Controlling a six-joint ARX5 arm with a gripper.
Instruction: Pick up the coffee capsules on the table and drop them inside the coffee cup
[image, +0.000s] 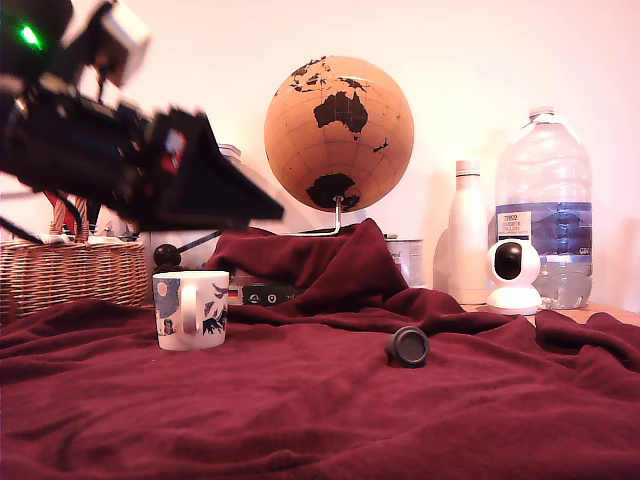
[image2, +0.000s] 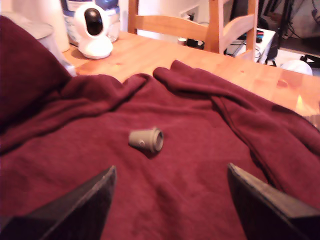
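we saw the gripper (image2: 170, 200) spread wide and empty, up above the cloth (image: 300, 410). one capsule (image: 408, 346) lay on its side on the cloth, well apart from the cup (image: 190, 309) at the exterior view's left.

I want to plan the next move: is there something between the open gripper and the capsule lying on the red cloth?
Nothing visible blocks the way. In the wrist view the gripper is open, and only bare cloth lies between its fingers and the capsule, which lies on its side. The cup stands apart, further toward the exterior view's left.
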